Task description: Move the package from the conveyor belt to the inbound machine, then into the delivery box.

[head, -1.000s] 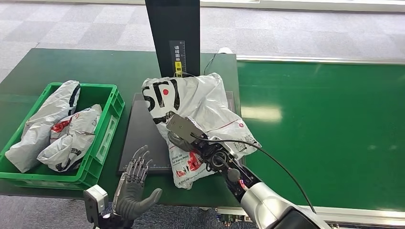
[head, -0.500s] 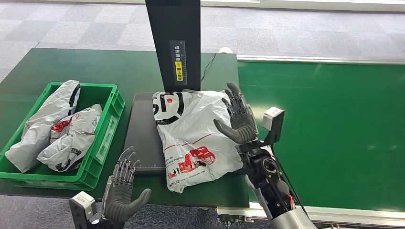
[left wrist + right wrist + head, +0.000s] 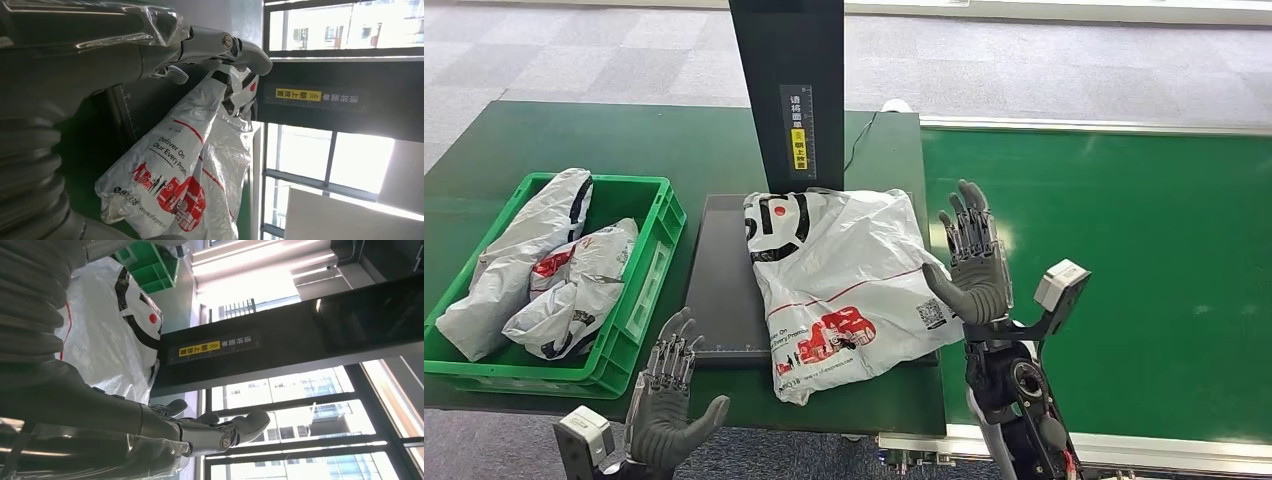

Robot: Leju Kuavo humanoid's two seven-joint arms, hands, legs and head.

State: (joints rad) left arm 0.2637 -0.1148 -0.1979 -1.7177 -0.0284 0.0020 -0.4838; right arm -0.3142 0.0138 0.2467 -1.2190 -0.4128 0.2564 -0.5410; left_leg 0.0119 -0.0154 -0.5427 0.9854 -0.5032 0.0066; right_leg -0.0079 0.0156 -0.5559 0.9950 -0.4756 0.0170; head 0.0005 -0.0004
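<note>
— Nearest, what do you see?
— Left hand low at the table's front edge, fingers spread, holding nothing. Right hand raised just beside the bag's right edge, fingers apart, also holding nothing.
— And the bag?
— Crinkled white plastic, red and black print, lying flat on the dark scanner plate; its lower corner overhangs the plate's front edge.
— Room around it?
— Smooth green belt lies to the right. Left, a green ribbed crate holds two more white bags. Behind stands a black post.
</note>
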